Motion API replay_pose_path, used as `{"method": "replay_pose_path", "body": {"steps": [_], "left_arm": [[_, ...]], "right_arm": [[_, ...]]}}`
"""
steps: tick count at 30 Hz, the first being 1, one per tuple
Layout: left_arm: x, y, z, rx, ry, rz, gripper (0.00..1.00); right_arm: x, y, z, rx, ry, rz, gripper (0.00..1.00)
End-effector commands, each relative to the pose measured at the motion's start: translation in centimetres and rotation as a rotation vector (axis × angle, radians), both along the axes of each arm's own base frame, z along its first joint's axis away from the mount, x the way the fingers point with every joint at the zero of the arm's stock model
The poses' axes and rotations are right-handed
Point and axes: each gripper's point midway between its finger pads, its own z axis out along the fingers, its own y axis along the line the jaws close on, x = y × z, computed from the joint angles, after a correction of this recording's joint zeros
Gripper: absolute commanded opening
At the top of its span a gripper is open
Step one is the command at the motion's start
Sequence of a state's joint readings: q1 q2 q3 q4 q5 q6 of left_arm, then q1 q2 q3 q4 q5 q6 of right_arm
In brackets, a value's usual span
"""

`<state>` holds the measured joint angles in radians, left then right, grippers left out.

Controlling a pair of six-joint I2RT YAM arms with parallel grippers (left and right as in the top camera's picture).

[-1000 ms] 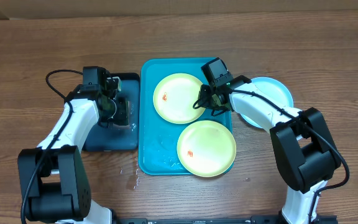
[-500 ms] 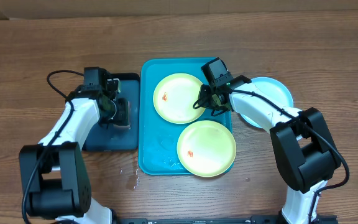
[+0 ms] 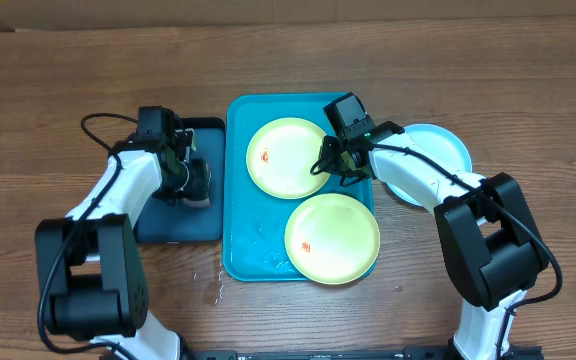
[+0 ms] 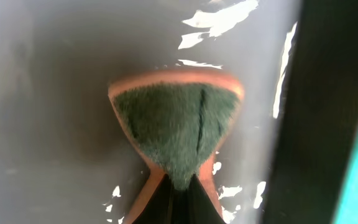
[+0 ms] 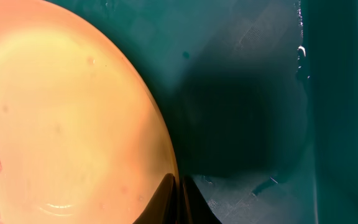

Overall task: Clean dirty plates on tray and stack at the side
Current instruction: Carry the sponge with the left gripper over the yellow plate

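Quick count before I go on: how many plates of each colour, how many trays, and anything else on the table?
Yellow-green plates: 2
Light blue plate: 1
Turquoise tray: 1
Dark navy tray: 1
Scrub sponge: 1
Total: 6

Wooden table (image 3: 48, 70), turquoise tray (image 3: 236, 200), navy tray (image 3: 178, 225), light blue plate (image 3: 440, 145)

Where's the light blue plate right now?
In the overhead view, the light blue plate lies on the table just right of the turquoise tray, partly under the right arm, level with the upper yellow-green plate.
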<state>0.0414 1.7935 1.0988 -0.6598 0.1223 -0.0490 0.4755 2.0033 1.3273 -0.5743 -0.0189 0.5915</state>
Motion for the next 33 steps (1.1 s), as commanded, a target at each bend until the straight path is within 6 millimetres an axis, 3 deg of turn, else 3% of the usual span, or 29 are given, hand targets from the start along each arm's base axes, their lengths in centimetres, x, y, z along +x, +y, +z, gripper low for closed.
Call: {"method": "replay_pose_path", "body": {"steps": [1,5,11,16,21,28,33], "left_arm": [[3.2,0.6,6.9,0.015,-0.206,-0.004,0.04],[4.3,0.6,11.8,0.030,-0.317,-0.031,0.04],[4.5,0.6,15.8,0.045,-0.321,-0.059,0.05],[4.7,1.3,17.7,0.078,-0.330,-0.046,0.04],[4.7,0.9,17.4,0.071,-0.317,-0.047,0.04],[6.2,-5.6,17.5,-0.152,-0.355,-0.100,0.04],[6.5,-11.6,15.5,-0.267,-0.297,-0.141,0.04]], "right_arm": [[0.0,-0.4,-0.6,-0.010,0.006,-0.012,0.04],[0.0,-0.4,-0.6,-0.011,0.006,-0.012,0.04],[0.0,-0.4,-0.6,-0.009,0.005,-0.016,0.04],[-0.2,-0.5,-0.7,-0.006,0.017,-0.037,0.04],[-0.2,-0.5,-0.7,-0.004,0.015,-0.040,0.04],[0.0,-0.4,-0.6,-0.001,0.010,-0.039,0.04],[-0.1,-0.3,-0.6,0.003,0.013,-0.038,0.04]]}}
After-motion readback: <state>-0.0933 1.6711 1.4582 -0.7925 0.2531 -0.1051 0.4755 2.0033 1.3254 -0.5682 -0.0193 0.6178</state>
